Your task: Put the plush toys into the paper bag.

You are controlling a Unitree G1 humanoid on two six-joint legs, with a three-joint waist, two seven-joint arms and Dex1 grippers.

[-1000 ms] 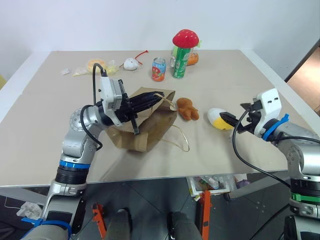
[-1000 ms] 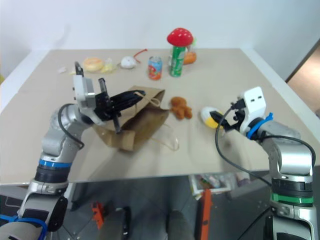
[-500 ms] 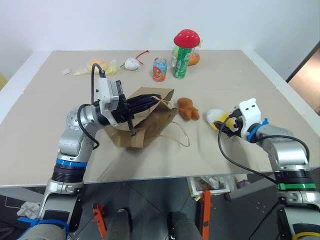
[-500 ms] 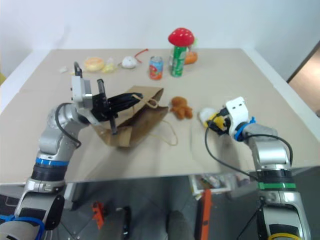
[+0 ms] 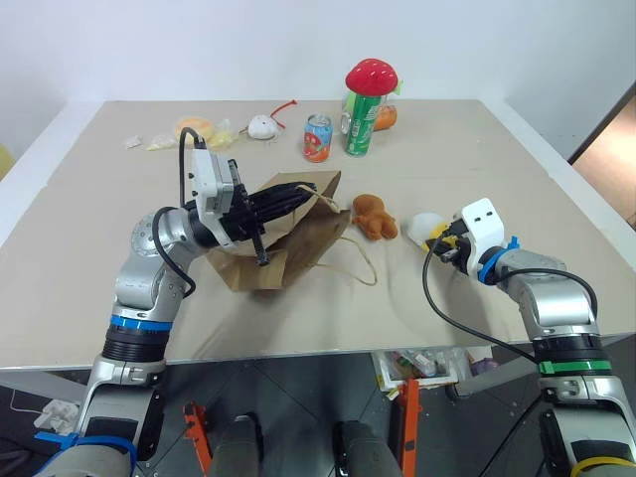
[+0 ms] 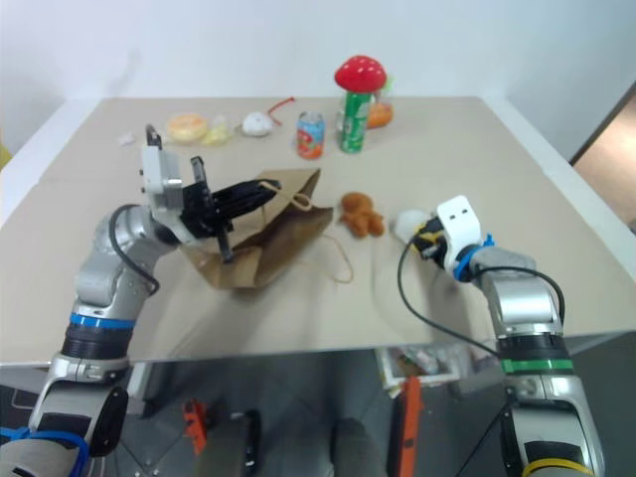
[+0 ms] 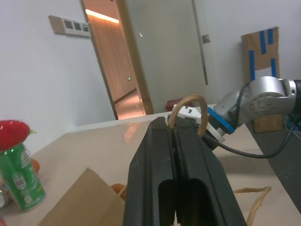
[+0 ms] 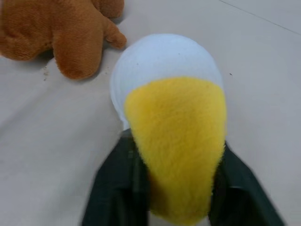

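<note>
Brown paper bag [image 5: 288, 234] lies mid-worktop [image 5: 417, 328], mouth end lifted; left gripper [image 7: 175, 141] clamped on one bag handle [image 7: 188, 106], other handle loop [image 5: 360, 266] trails on the worktop toward the robot. Orange-brown bear plush [image 5: 375, 216] lies just right of the bag. White-and-yellow egg plush [image 8: 171, 122] sits right of the bear, near it, on the worktop; right gripper [image 5: 444, 241] has a finger on each side of its yellow part, closed on it. At the far edge: red mushroom plush [image 5: 371, 76] atop green can [image 5: 359, 123], red can [image 5: 316, 137], small white toy [image 5: 261, 125].
</note>
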